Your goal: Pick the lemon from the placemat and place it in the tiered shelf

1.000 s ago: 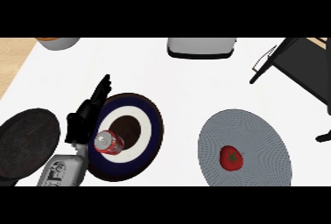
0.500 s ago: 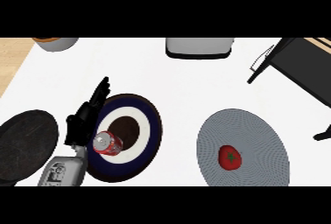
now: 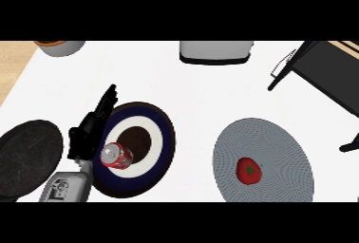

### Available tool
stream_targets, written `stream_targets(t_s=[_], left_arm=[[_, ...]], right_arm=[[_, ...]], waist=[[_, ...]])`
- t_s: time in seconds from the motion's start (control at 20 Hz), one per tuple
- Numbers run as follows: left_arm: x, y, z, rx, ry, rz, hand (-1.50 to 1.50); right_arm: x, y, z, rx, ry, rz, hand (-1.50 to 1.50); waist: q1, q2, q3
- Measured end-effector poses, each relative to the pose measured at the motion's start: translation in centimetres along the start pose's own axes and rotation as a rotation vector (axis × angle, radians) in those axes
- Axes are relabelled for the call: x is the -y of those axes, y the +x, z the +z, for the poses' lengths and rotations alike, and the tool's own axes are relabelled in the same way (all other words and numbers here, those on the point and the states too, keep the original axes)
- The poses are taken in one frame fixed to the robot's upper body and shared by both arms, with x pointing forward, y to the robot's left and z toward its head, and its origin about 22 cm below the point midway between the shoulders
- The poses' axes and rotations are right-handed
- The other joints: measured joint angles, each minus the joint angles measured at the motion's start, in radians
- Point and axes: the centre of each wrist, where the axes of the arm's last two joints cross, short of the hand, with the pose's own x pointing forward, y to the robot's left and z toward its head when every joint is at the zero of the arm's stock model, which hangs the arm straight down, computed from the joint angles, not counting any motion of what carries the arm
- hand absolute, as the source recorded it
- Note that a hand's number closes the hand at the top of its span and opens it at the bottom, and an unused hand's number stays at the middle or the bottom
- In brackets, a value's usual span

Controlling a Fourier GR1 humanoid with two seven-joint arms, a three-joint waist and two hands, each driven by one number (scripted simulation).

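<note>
kitchen counter (image 3: 210, 95), plate (image 3: 163, 142), placemat (image 3: 280, 142)

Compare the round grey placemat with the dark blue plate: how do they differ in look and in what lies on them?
The grey placemat is one plain colour; the blue plate has a white ring and brown centre. The placemat bears a red fruit; the plate bears a red can standing upright. Both are round.

Red fruit (image 3: 248, 171) on round grey placemat (image 3: 263, 137). Left hand (image 3: 89, 128), fingers straight, beside red can (image 3: 116, 156) on ringed plate (image 3: 160, 142). Black shelf (image 3: 329, 78) upper right.
</note>
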Motion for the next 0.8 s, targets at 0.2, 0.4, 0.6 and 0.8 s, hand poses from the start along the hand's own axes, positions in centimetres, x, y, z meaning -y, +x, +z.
stream_targets(t_s=[0.2, 0.4, 0.6, 0.8], left_arm=[[-0.1, 0.3, -0.4, 0.001, 0.002, -0.006, 0.00], [0.3, 0.2, -0.3, -0.004, 0.003, -0.002, 0.00], [0.4, 0.0, -0.1, -0.011, -0.002, 0.002, 0.00], [0.3, -0.2, 0.0, -0.012, -0.001, 0.002, 0.00]], right_arm=[[0.8, 0.1, -0.5, -0.037, 0.003, -0.091, -1.50], [2.3, 0.9, 0.0, -0.064, 0.028, -0.179, -1.50], [4.1, 1.7, -0.7, -0.076, 0.010, -0.251, -1.50], [6.6, 2.7, -2.5, -0.108, -0.063, -0.368, -1.50]], waist=[[-0.001, 0.001, 0.001], [-0.004, -0.001, 0.001], [-0.004, -0.001, 0.000], [-0.004, -0.001, 0.000]])
